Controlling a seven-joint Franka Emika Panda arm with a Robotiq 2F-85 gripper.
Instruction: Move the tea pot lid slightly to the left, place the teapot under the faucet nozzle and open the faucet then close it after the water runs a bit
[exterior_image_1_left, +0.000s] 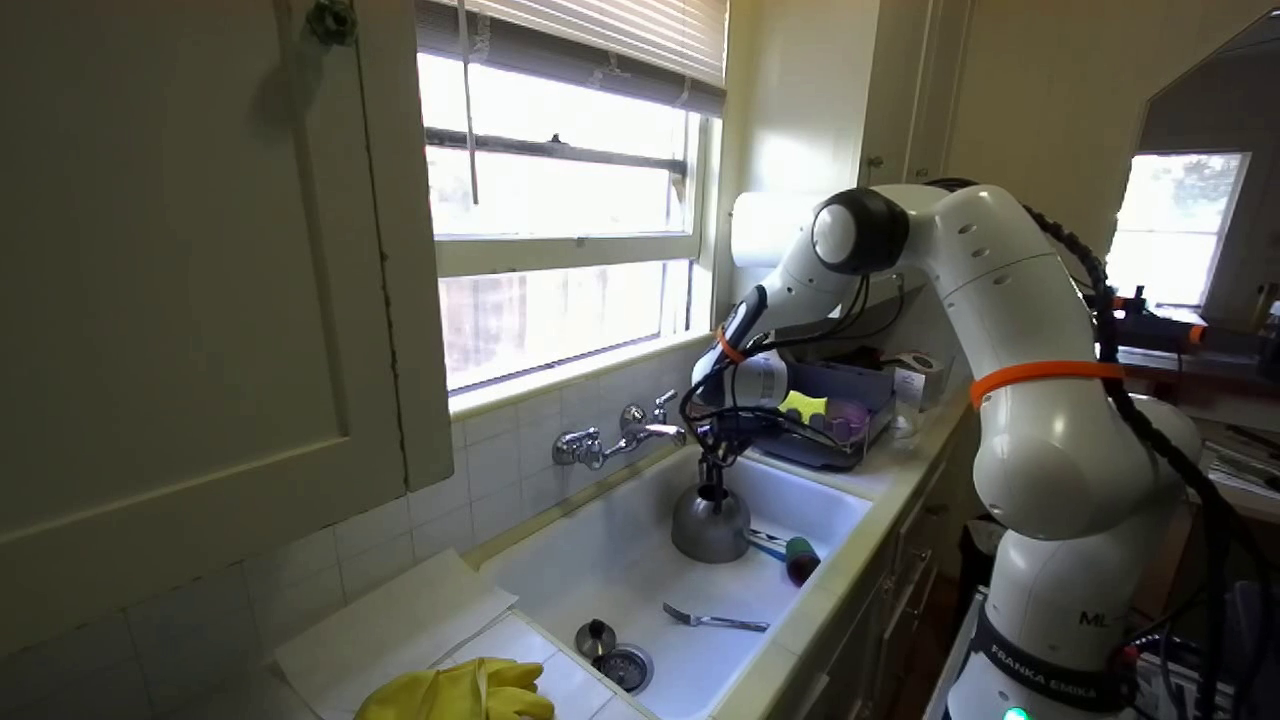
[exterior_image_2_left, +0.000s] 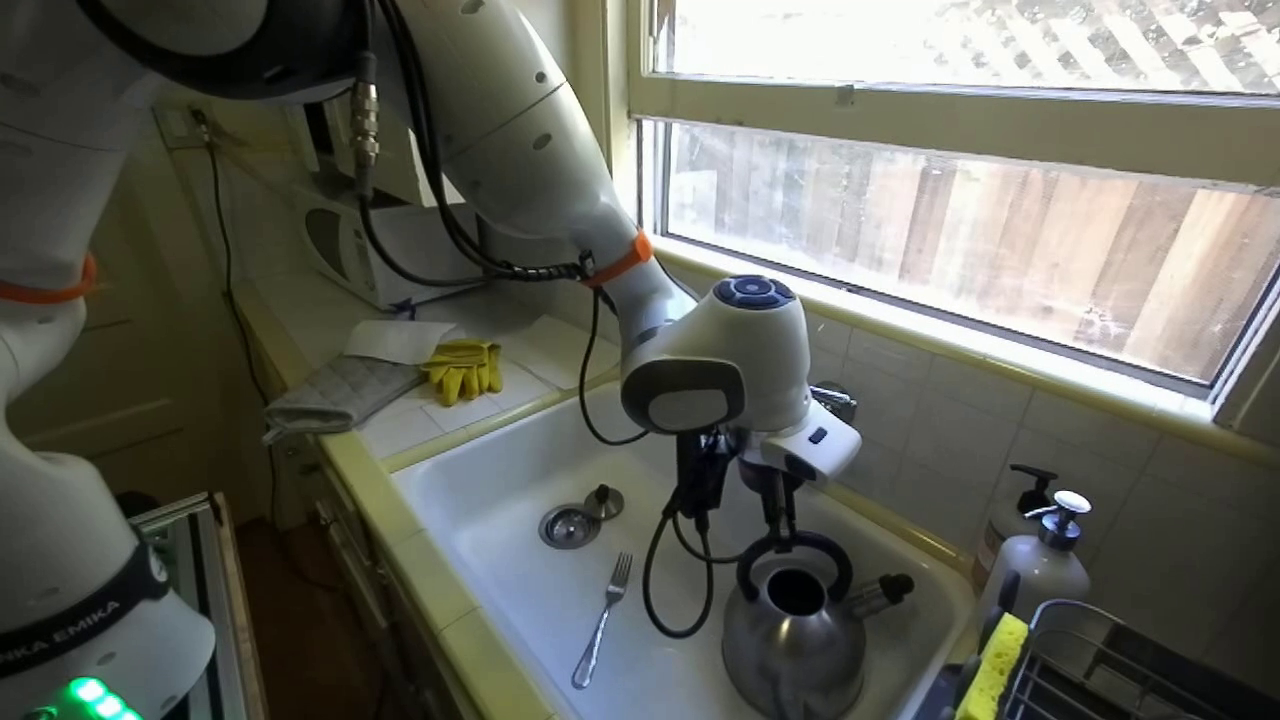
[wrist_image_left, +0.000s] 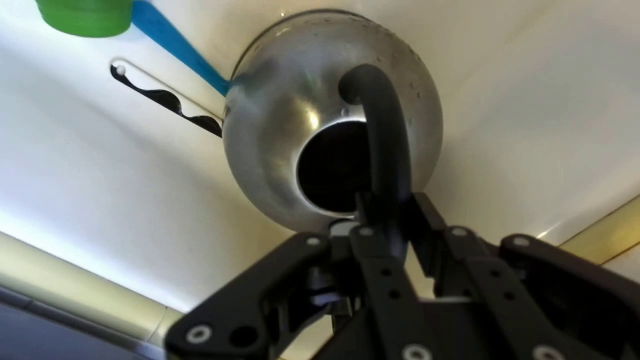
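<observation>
In an exterior view the white, many-jointed robot arm (exterior_image_1_left: 1000, 262) rose from its base, bent at a high, rounded elbow and sloped down over the white, rectangular sink (exterior_image_1_left: 590, 560). A bright orange band (exterior_image_1_left: 1045, 372) circled its lower section; another sat close to the wrist. Below the wrist, the black, two-fingered gripper (wrist_image_left: 392, 212) pointed downward. Its fingers were clenched on the dark, arched handle (wrist_image_left: 387, 132) of the squat, shiny grey metal teapot (exterior_image_2_left: 790, 650), one on each side of it in the wrist view. A looped black cable (exterior_image_2_left: 648, 590) hung beside the gripper, over the sink.

The teapot was upright in the sink, its round top opening facing up. Its base seemed to rest on the sink floor, though the angles made that hard to judge. The chrome, two-handled faucet (exterior_image_1_left: 628, 440) was mounted on the tiled wall above, its short, curved nozzle (exterior_image_1_left: 662, 431) reaching out near the gripper. The small, round, dark grey metal tea pot lid (exterior_image_2_left: 607, 503) lay just beside the round metal drain (exterior_image_2_left: 568, 527), well apart from the teapot. A silvery metal fork (exterior_image_2_left: 602, 620) lay near the drain.
</observation>
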